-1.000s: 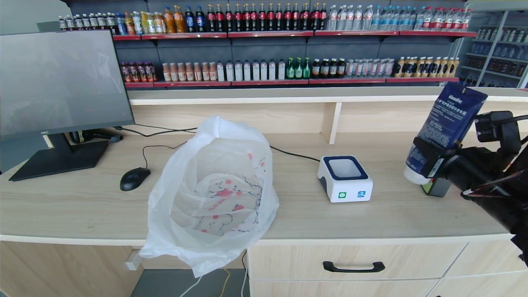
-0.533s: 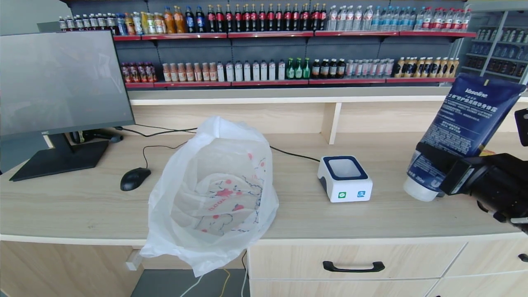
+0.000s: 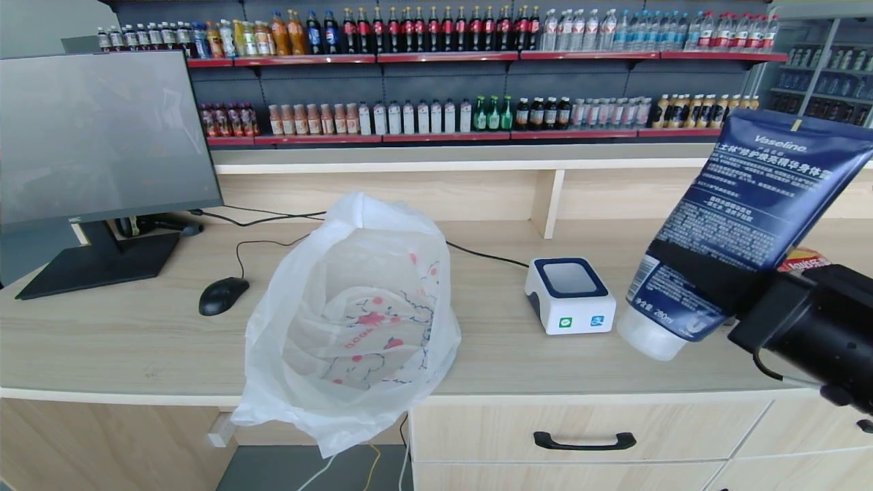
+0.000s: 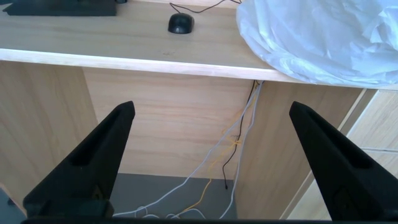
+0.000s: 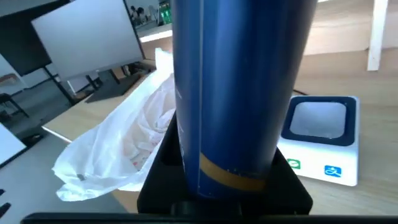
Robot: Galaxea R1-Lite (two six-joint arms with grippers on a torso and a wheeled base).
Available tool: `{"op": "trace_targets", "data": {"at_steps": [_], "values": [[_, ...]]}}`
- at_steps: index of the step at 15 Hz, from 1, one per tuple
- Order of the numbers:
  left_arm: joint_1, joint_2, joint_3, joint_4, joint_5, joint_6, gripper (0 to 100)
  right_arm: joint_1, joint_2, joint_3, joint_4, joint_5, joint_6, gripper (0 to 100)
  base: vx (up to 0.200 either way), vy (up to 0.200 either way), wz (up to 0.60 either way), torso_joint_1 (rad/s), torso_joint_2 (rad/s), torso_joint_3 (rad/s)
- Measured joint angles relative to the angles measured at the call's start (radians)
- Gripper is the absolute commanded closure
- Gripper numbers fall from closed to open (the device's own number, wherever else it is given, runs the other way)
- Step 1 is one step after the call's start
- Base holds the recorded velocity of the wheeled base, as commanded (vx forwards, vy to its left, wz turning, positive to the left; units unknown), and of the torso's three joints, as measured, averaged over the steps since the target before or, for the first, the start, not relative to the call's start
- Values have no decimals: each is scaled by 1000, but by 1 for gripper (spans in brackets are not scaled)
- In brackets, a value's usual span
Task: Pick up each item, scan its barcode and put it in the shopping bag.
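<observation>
Since a second ago, the tube (image 3: 740,218) has been carried toward the scanner (image 3: 569,294), clamped in the right gripper (image 3: 715,278). Scanning and bagging are judged still to be done; the bag (image 3: 354,320) looks empty. The left gripper (image 4: 211,112) is held open in front of the counter (image 3: 136,341) edge.

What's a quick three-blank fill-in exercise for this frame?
1. The right gripper is shut on a ____ tube.
2. The scanner stands on the counter on the robot's ____ side of the shopping bag.
3. The left gripper, in front of the counter's edge, is ____.
Missing words: blue; right; open.
</observation>
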Motion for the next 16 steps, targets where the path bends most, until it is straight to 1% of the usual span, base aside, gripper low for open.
{"op": "trace_targets", "data": {"at_steps": [3, 4, 6, 7, 9, 13, 15, 16], "values": [[0, 0, 0, 0, 0, 0, 0, 42, -9, -5, -1, 139, 145, 100, 0, 0, 0, 0, 0, 0], [0, 0, 0, 0, 0, 0, 0, 52, -13, -1, -3, 167, 168, 100, 0, 0, 0, 0, 0, 0], [0, 0, 0, 0, 0, 0, 0, 80, -34, 9, -13, 251, 258, 100, 0, 0, 0, 0, 0, 0], [0, 0, 0, 0, 0, 0, 0, 93, -42, 12, -25, 273, 298, 100, 0, 0, 0, 0, 0, 0], [0, 0, 0, 0, 0, 0, 0, 109, -54, 15, -61, 293, 377, 100, 0, 0, 0, 0, 0, 0], [0, 0, 0, 0, 0, 0, 0, 128, -58, 24, -126, 324, 441, 100, 0, 0, 0, 0, 0, 0], [0, 0, 0, 0, 0, 0, 0, 148, -49, 25, -195, 324, 507, 100, 0, 0, 0, 0, 0, 0], [0, 0, 0, 0, 0, 0, 0, 152, -39, 25, -256, 324, 541, 100, 0, 0, 0, 0, 0, 0]]}}
